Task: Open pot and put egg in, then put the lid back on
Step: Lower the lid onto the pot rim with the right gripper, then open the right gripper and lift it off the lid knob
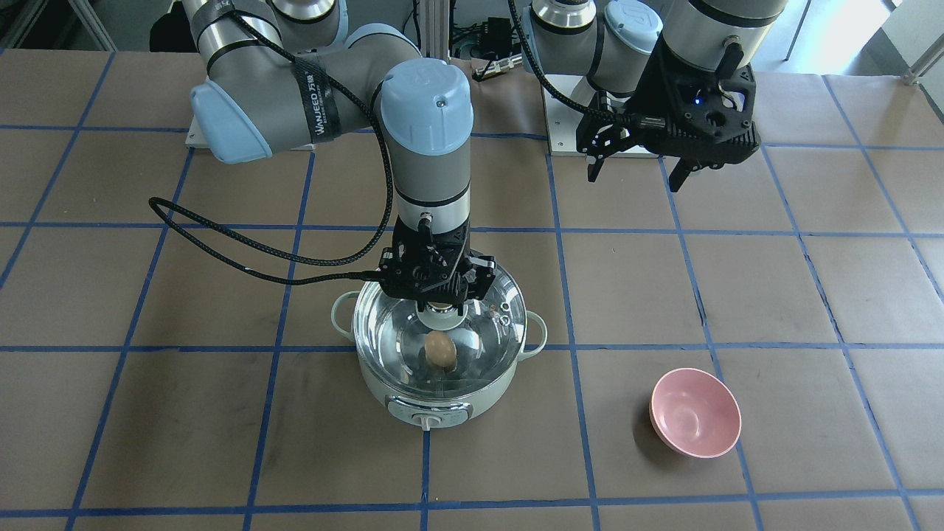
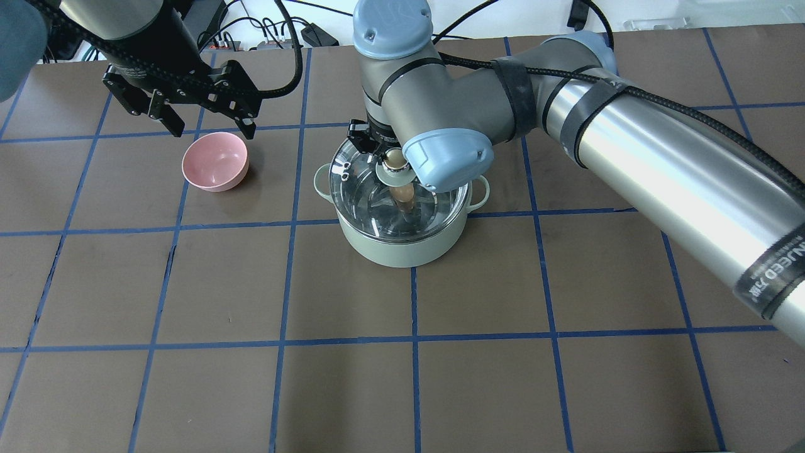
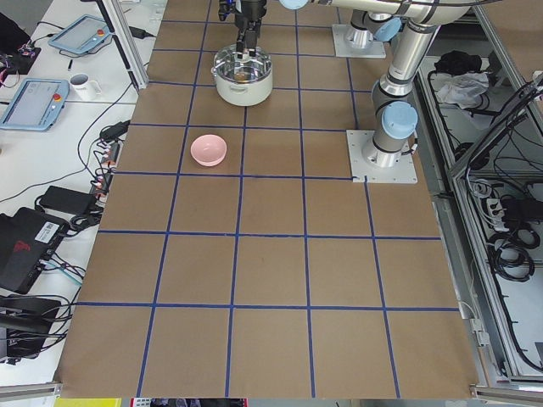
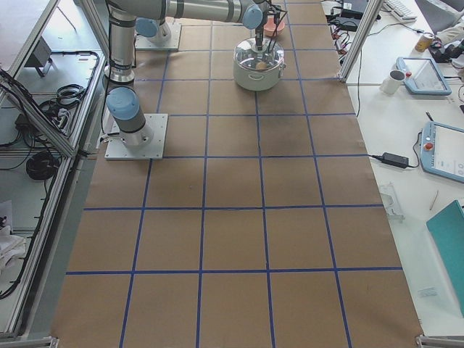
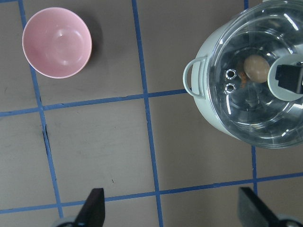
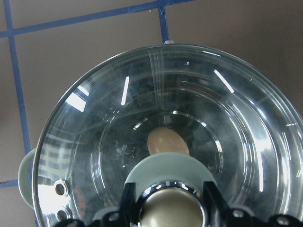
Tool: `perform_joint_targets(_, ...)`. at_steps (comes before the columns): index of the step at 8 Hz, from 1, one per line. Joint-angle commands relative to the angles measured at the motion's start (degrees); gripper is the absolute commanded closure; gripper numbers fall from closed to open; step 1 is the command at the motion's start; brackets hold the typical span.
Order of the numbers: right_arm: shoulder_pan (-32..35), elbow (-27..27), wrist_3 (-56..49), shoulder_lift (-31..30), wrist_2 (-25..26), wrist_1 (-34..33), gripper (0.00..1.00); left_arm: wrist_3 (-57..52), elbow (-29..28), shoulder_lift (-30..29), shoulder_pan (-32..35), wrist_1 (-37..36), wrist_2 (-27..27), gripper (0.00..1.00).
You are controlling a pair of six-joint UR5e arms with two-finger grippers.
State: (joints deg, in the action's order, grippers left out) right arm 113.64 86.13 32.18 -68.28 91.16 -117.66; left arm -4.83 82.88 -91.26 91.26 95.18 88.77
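The whole egg (image 6: 166, 141) shows through the lid (image 6: 142, 94).

Lid knob (image 6: 171, 210) — cut off, right wrist view

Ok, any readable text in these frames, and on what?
"WANJEED", then characters too blurred to read: black strap on the right arm.
"NJEED", start cut off: second strap on the same arm.
Pot dial panel: marks too small to read.
Side-view screens: unreadable.
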Motion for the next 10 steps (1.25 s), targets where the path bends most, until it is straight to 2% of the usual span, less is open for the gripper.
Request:
perform_joint_targets(1,0.0,0.1,-0.2,0.0,0.3,0.1,0.43,0.0,0.0,0.1,0.0,-0.1,0.0,0.0)
perform_joint_targets(2,0.0,0.1,0.1,0.0,0.1,0.1,0.39,0.0,0.0,0.1,0.0,-0.1,0.1,0.0)
perform_joint_targets(4,0.0,0.0,-0.5,0.0,0.2,0.1,0.38,0.0,0.0,0.2,-0.2,-0.1,0.1,0.0)
perform_joint_targets(5,-0.5,-0.3,-1.1,-0.1,0.2,0.0,0.34,-0.1,0.0,0.2,-0.1,-0.1,0.1,0.0)
perform_joint_targets(7,-3.9,-0.3,-9.4,-3.6,0.7,0.3,0.34,0.0,0.0,0.2,-0.2,-0.1,0.1,0.0)
perform_joint_targets(10,-13.3,-0.3,-25.4,-12.9,0.0,15.2,0.3,0.0,0.0,0.2,-0.4,-0.1,0.1,0.0)
